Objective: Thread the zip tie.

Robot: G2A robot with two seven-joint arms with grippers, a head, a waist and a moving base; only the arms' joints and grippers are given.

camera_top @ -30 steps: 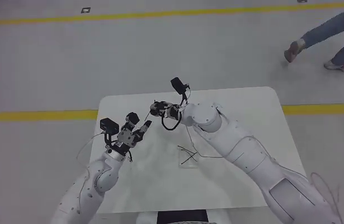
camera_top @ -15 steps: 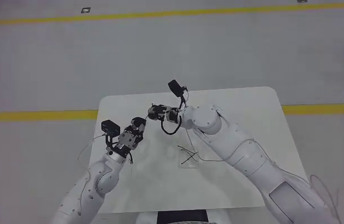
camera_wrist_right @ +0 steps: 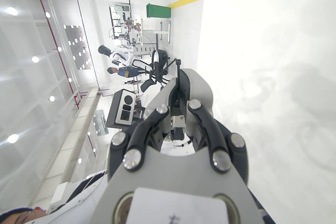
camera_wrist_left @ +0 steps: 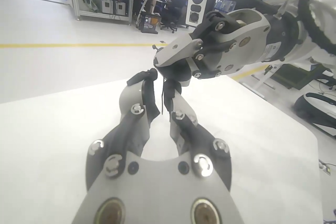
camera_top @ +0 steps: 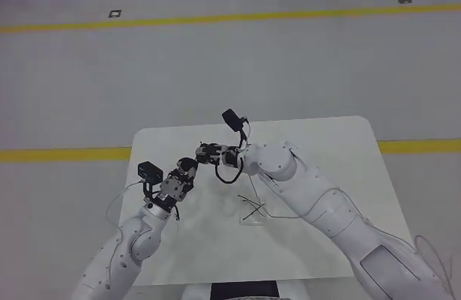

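Your right gripper, smooth grey jaws clamped on the thin black plastic zip tie; its straight tail between the black-padded jaws of your left gripper, slightly apart; both above the matte white bench

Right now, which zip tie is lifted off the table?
The zip tie pinched in the shut jaws of the right gripper, held in the air; the other zip ties lie crossed and untouched.
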